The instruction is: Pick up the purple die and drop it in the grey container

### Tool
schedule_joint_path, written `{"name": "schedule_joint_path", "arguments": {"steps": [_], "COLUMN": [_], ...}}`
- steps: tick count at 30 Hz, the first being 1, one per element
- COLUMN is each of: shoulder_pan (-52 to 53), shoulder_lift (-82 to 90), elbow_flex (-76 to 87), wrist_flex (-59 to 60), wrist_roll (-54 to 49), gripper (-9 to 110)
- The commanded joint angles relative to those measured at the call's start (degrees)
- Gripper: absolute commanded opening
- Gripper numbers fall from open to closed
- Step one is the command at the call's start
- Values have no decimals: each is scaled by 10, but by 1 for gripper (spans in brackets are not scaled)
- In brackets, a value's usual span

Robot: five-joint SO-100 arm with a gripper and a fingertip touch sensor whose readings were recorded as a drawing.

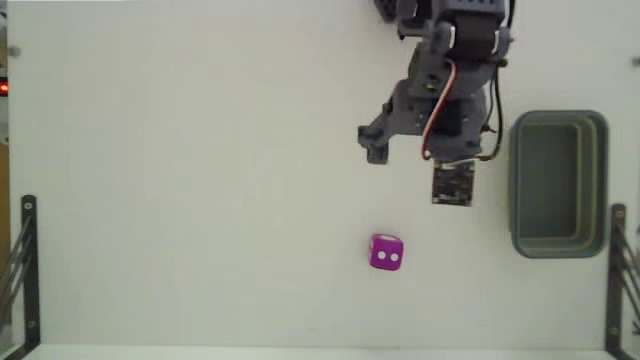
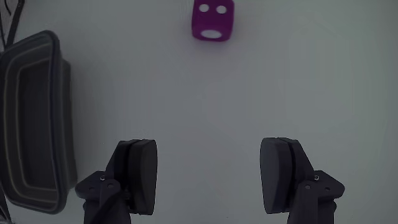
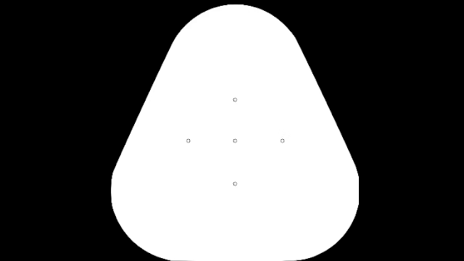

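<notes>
Two dark gripper fingers (image 2: 138,174) fill the bottom of the wrist view, standing well apart with only bare white table (image 2: 261,81) showing in the wide gap between them; the gripper (image 2: 208,177) is spread and holds nothing. Taking the gripper as the landmark, the purple die (image 2: 212,20) lies well ahead of it in the wrist view, near the top edge and roughly in line with the gap between the fingers. Two white pips show on its upper face and one larger pip on the face turned toward the camera. To the left of the gripper in that same view sits the grey container (image 2: 31,118), a rounded tub with a thick rim, cut off by the left edge of the view.

Looking down in the fixed view, the arm (image 1: 440,90) reaches in from the top edge, and the gripper (image 1: 410,160) hangs over the table with a small black circuit board (image 1: 452,184) mounted at its lower end. The purple die (image 1: 386,252) rests on the table (image 1: 180,180) below the gripper in this view, apart from it, with two pips facing up. The grey container (image 1: 558,183) stands just right of the gripper, upright, its inside empty. Black metal brackets (image 1: 26,262) stand at the lower left and lower right edges of the table, far from the gripper.
</notes>
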Motion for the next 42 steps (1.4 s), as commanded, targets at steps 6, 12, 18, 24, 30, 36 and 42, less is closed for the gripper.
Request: {"name": "schedule_joint_path", "arguments": {"steps": [6,12,18,24,30,36,42], "shoulder_pan": [17,17,17,17,17,17,17], "shoulder_lift": [19,19,19,19,13,-27,-67], "elbow_flex": [1,1,1,1,1,-5,-14], "wrist_flex": [2,2,2,2,-3,-38,-69], "wrist_roll": [3,3,3,3,3,3,3], "gripper": [110,110,110,110,110,110,110]}}
